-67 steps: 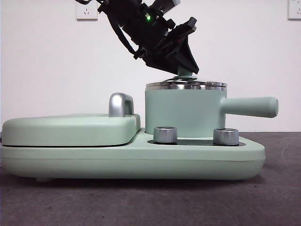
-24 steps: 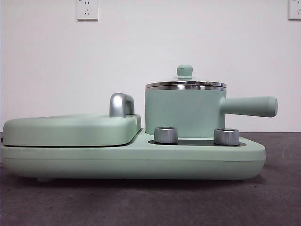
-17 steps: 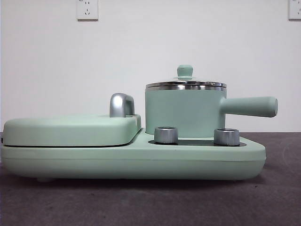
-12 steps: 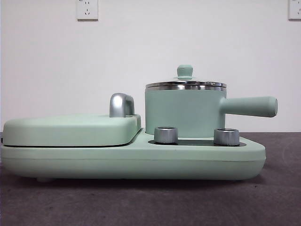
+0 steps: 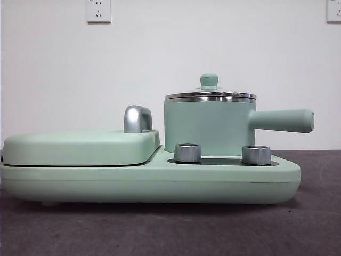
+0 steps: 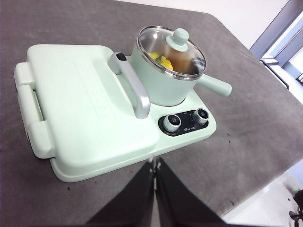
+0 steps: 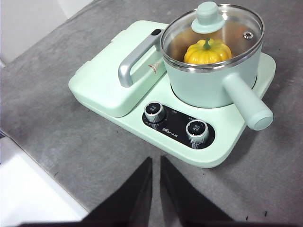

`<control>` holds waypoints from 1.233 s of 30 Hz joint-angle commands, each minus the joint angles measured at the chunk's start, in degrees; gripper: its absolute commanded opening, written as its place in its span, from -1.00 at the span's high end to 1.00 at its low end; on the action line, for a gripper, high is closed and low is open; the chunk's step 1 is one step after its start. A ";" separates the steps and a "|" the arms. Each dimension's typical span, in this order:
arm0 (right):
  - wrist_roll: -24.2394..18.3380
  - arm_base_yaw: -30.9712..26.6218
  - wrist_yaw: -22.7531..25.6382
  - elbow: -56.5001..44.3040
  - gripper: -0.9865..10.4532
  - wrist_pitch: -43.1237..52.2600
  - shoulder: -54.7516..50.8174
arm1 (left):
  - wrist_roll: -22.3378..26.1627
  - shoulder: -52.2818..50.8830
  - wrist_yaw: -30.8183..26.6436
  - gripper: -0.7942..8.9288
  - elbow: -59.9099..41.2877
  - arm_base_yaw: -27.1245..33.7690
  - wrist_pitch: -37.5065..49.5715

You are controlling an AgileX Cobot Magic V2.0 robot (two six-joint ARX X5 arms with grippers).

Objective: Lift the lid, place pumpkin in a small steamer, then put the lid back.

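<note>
You are looking at a bare test room, not a home kitchen: a mint-green base unit [image 5: 160,178] with two silver knobs [image 7: 155,112] sits alone on a grey felt-like tabletop [image 7: 71,142], well ahead of both pincers. Behind it stands a plain white wall [image 5: 160,58] with two wall sockets [image 5: 99,10] high up. Past the table's edge, off to the side of your left pincer [image 6: 154,165], pale flooring and grey structural posts [image 6: 279,28] show. No counters, sink or cupboards surround the cooker.
</note>
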 commanded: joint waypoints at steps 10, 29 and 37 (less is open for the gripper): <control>-0.42 0.42 -0.02 0.13 0.79 0.76 0.09 | 0.00 -5.09 0.00 0.82 -3.52 11.74 3.80; -0.44 0.42 -0.02 0.13 0.79 0.76 0.09 | 17.29 -21.03 0.26 0.82 -45.62 37.07 44.19; -0.42 0.42 -0.02 0.13 0.79 0.76 0.09 | 16.68 -21.03 0.22 0.82 -50.42 37.07 43.87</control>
